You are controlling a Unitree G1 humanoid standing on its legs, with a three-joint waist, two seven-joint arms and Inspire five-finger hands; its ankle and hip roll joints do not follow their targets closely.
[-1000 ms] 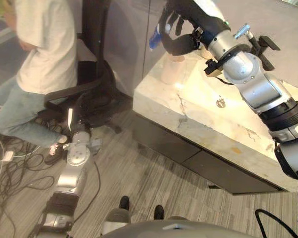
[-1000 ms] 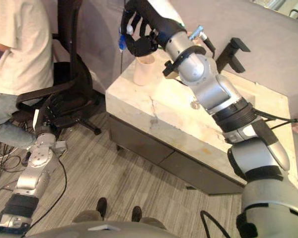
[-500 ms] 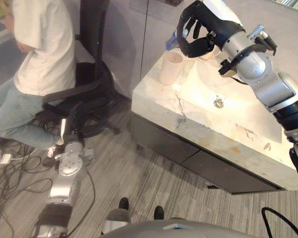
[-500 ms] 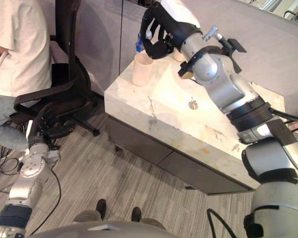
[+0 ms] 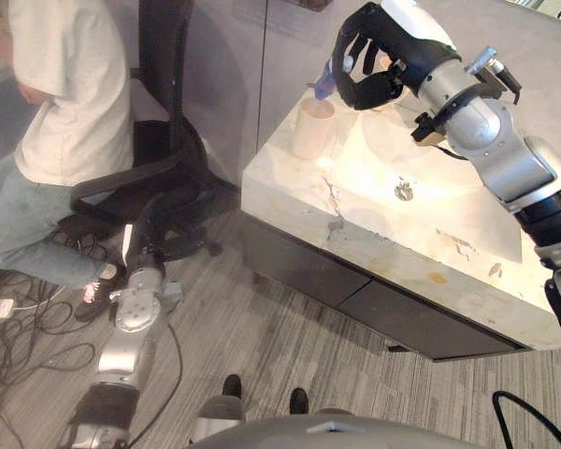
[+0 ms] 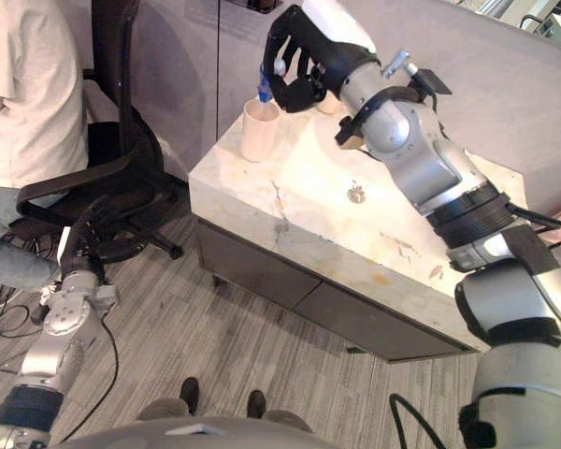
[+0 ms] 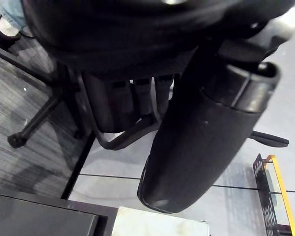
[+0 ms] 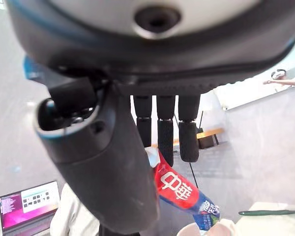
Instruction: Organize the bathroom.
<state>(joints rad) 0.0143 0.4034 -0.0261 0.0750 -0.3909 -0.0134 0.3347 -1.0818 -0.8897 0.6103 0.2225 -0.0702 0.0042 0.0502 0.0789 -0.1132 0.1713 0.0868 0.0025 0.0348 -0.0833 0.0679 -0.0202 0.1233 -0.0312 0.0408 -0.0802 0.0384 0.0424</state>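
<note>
Right hand (image 6: 304, 58) raised over the far corner of the pale marble worktop (image 5: 374, 201), fingers (image 8: 165, 129) clenched on a red-and-blue toothpaste tube (image 8: 183, 191) whose lower end dips into the cream cylindrical cup (image 6: 260, 130). Left hand (image 5: 146, 231) hanging low beside the black office chair (image 5: 164, 159), fingers relaxed and grasping nothing.

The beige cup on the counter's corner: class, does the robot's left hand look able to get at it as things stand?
Probably not. The left hand hangs low beside the office chair, well below the counter, and the right hand already holds a toothpaste tube right over the cup.
</note>
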